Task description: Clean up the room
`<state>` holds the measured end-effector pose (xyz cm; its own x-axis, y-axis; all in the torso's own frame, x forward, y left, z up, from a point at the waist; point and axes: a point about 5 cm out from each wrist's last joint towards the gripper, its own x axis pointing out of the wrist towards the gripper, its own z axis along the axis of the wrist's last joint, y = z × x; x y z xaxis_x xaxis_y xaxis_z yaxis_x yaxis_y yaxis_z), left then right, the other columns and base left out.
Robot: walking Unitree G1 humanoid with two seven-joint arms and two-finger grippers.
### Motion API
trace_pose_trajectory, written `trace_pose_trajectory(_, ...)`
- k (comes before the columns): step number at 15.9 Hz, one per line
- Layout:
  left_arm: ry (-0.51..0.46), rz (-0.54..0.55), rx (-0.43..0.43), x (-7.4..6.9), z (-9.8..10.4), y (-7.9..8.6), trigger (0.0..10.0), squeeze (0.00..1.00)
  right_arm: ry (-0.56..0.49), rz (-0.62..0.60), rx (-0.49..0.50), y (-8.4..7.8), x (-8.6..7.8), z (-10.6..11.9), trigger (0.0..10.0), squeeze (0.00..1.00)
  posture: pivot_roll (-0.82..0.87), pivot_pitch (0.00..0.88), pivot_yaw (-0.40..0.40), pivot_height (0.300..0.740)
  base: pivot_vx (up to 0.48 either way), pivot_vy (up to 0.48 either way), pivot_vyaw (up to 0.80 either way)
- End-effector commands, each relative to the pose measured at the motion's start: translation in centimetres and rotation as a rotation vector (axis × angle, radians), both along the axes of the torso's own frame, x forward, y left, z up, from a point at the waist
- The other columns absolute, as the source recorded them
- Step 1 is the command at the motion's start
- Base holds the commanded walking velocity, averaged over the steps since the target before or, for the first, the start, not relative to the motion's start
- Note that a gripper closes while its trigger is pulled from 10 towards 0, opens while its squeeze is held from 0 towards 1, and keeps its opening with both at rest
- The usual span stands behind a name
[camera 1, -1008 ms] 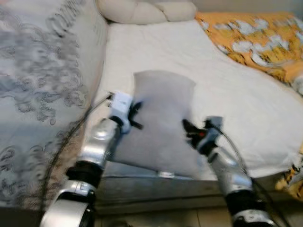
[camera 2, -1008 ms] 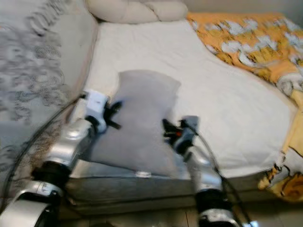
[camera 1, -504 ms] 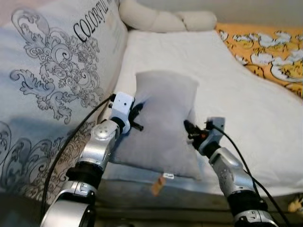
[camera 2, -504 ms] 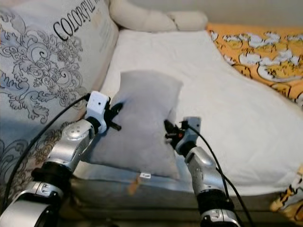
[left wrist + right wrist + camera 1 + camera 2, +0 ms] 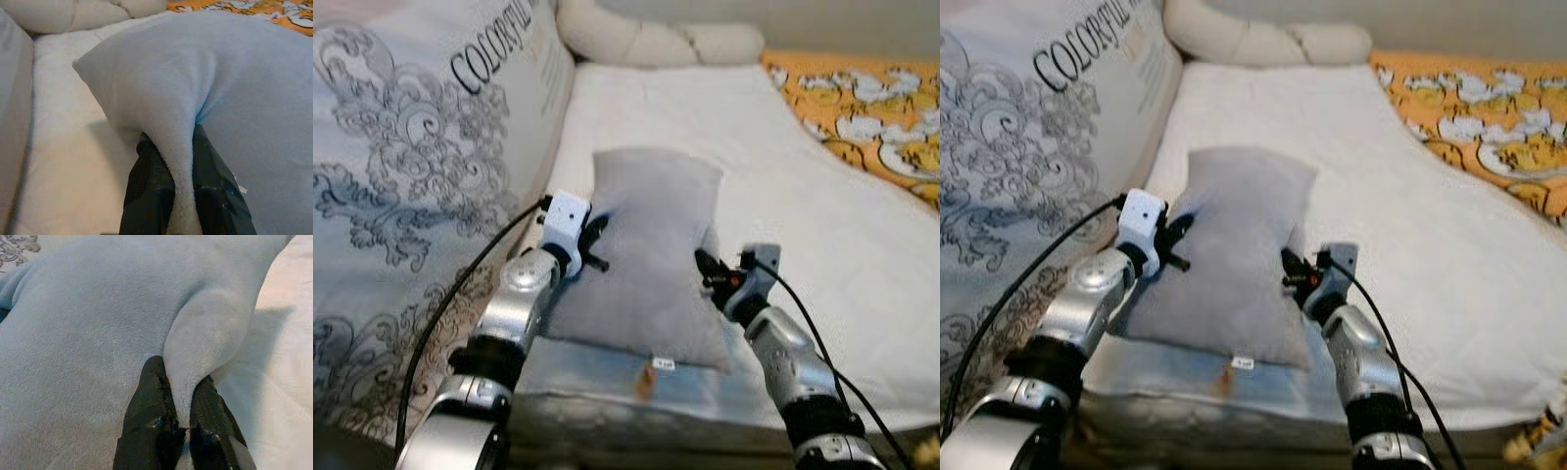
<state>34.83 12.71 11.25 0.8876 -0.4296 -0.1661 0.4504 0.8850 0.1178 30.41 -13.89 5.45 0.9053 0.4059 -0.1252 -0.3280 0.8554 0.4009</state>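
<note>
Grey pillow (image 5: 651, 250) held just above the white bed (image 5: 822, 215). The left tool (image 5: 182, 161) and right tool (image 5: 182, 416) are each pinching a fold of its opposite edges, fingers closed on fabric. Lifting evenly should be keeping it level. The large cushion (image 5: 421, 166) is reading "COLORFUL".

**Bed, bolster and bright orange quilt**

A white sheet (image 5: 783, 186) spreads across the bed, smooth and pale. On the robot's left rises a big grey cushion (image 5: 421, 176) printed with scrollwork and the word "COLORFUL". At the head lies a cream knotted bolster (image 5: 656, 41). Off to the right, an orange patterned quilt (image 5: 862, 108) lies on the sheet.
</note>
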Motion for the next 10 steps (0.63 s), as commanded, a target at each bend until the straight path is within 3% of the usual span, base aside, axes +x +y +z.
trace_pose_trajectory(1,-0.037,0.035,0.002,0.4,1.0,1.3,10.0,0.00,-0.022,0.005,0.004,0.5,0.2,0.5,10.0,0.00,0.07,0.000,0.000,0.740,0.307,0.000,0.00)
trace_pose_trajectory(3,-0.040,0.040,0.008,0.4,1.0,1.2,10.0,0.00,-0.015,0.009,0.010,0.5,0.2,0.4,10.0,0.00,0.07,0.000,0.001,0.740,0.291,0.000,0.00)
trace_pose_trajectory(4,-0.049,0.053,0.007,0.5,1.1,1.3,10.0,0.00,-0.008,0.019,0.034,0.4,0.1,0.3,10.0,0.33,0.07,0.000,0.001,0.740,0.000,0.000,0.00)
trace_pose_trajectory(5,-0.054,0.055,0.025,0.5,1.1,1.3,10.0,0.00,0.003,-0.005,0.031,0.0,0.2,0.1,10.0,1.00,0.07,0.000,0.001,0.740,0.000,0.000,0.00)
trace_pose_trajectory(8,-0.064,0.070,0.068,0.7,1.1,1.7,10.0,0.00,0.014,-0.062,-0.032,-0.9,0.2,-0.4,10.0,1.00,0.07,0.000,0.004,0.740,0.000,0.000,0.00)
trace_pose_trajectory(10,-0.069,0.113,0.152,1.1,1.0,2.7,10.0,0.00,-0.008,-0.028,-0.098,-1.4,-0.4,-0.8,10.0,1.00,0.07,0.000,0.009,0.740,0.000,0.000,0.00)
